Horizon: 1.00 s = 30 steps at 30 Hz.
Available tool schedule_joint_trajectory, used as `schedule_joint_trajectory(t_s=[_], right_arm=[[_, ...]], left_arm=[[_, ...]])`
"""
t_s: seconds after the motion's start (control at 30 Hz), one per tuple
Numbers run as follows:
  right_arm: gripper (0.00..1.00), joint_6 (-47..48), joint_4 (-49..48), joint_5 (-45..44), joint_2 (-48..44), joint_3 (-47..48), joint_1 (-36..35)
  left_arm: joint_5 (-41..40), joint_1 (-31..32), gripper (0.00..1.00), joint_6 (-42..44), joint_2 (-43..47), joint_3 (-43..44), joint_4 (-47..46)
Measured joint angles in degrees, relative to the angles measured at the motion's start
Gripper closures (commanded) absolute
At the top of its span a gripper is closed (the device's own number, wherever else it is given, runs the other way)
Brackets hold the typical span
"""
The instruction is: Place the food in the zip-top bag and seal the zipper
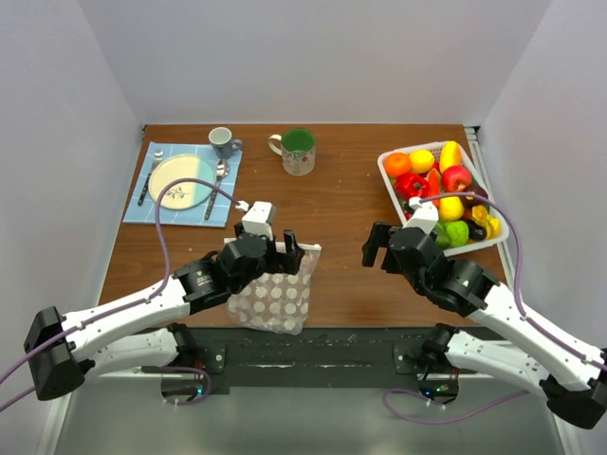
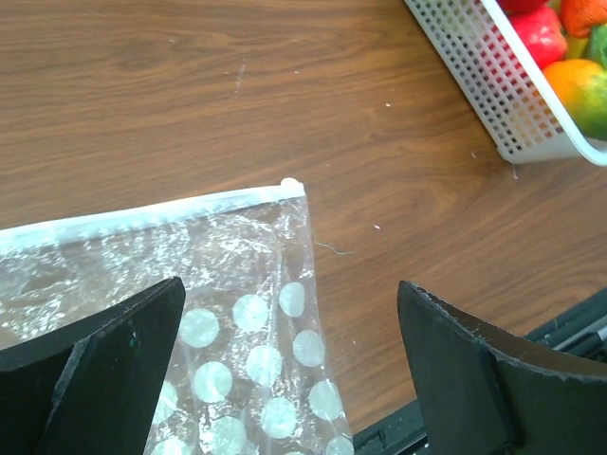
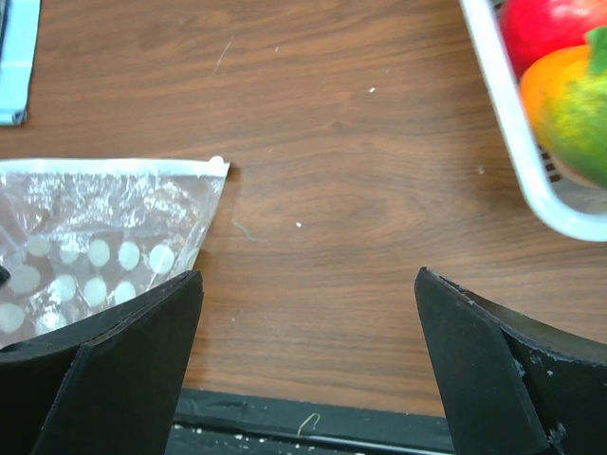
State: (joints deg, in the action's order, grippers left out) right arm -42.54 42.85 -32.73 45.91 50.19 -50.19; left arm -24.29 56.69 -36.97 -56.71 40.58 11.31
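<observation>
Where the brown surface point(image 1: 332, 199) neared its front edge, at about 7 o'clock from centre, the zip-top bag point(image 1: 275, 299) lay flat, polka dots uppermost. The zipper point(image 2: 152, 216) ran along the bag's far edge and ended in a small white tab point(image 2: 290, 183). Whether the zipper was closed could not be determined.

The left end effector point(image 1: 285, 254) hung over the bag's zipper end with its jaws spread wide and nothing clamped between them. In the left wrist view one finger point(image 2: 104, 360) overlapped the bag; contact could not be confirmed.

The right end effector point(image 1: 389, 245) stood at roughly 3 o'clock from the bag, well apart from it, over bare wood. Its jaws were likewise wide apart and it was holding nothing.

The food point(image 1: 436, 185) was all in the white basket point(image 1: 391, 180) at 2 o'clock on the surface: red, orange, yellow and green pieces piled together. No piece was seen inside the bag.

At 10 o'clock a plate point(image 1: 180, 180) sat on a blue mat point(image 1: 142, 210) with cutlery on either side and a grey cup point(image 1: 224, 141) at the mat's far corner. A green-lined mug point(image 1: 298, 150) stood at 12 o'clock
</observation>
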Motion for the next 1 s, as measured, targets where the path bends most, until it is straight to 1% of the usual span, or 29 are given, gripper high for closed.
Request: schedule_joint_trajectory(t_s=[0.1,0.3,0.37,0.43,0.47,0.53,0.6,0.77,0.8,0.87,1.0], right_arm=[[0.01,0.3,-1.1,1.6,1.8,-0.1,0.0],[0.01,1.0,-4.4,4.7,5.0,-1.0,0.0],[0.01,1.2,-5.7,5.6,5.5,-2.0,0.0],[0.01,1.3,-7.6,7.0,6.1,-3.3,0.0],[0.01,1.2,-8.6,7.6,6.6,-3.8,0.0],[0.01,1.2,-10.3,8.7,7.9,-4.7,0.0],[0.01,1.1,-11.9,10.0,9.4,-5.4,0.0],[0.01,0.9,-14.8,12.4,11.2,-7.5,0.0],[0.01,0.9,-15.1,12.8,11.2,-7.8,0.0],[0.01,0.6,-15.9,13.1,11.1,-8.5,0.0],[0.01,0.1,-16.9,14.1,11.0,-10.0,0.0]], left_arm=[[-2.7,0.0,0.0,-1.7,0.3,0.7,2.6],[-8.4,0.0,0.0,-8.7,0.2,3.5,10.6],[-9.4,-0.5,0.03,-11.6,-0.1,3.6,12.0],[-9.1,-1.9,0.08,-14.2,-1.4,4.1,13.6],[-9.1,-3.3,0.09,-16.0,-2.9,4.7,14.5],[-9.3,-6.3,0.14,-19.6,-7.0,6.9,16.7],[-9.9,-8.8,0.21,-23.1,-12.1,10.1,19.1],[-11.2,-12.6,0.32,-31.4,-25.0,20.9,26.5],[-11.3,-13.2,0.36,-33.1,-27.9,23.5,28.0],[-11.5,-14.3,0.37,-37.0,-34.0,29.4,32.6],[-12.2,-15.2,0.41,-44.3,-42.0,37.6,41.5]])
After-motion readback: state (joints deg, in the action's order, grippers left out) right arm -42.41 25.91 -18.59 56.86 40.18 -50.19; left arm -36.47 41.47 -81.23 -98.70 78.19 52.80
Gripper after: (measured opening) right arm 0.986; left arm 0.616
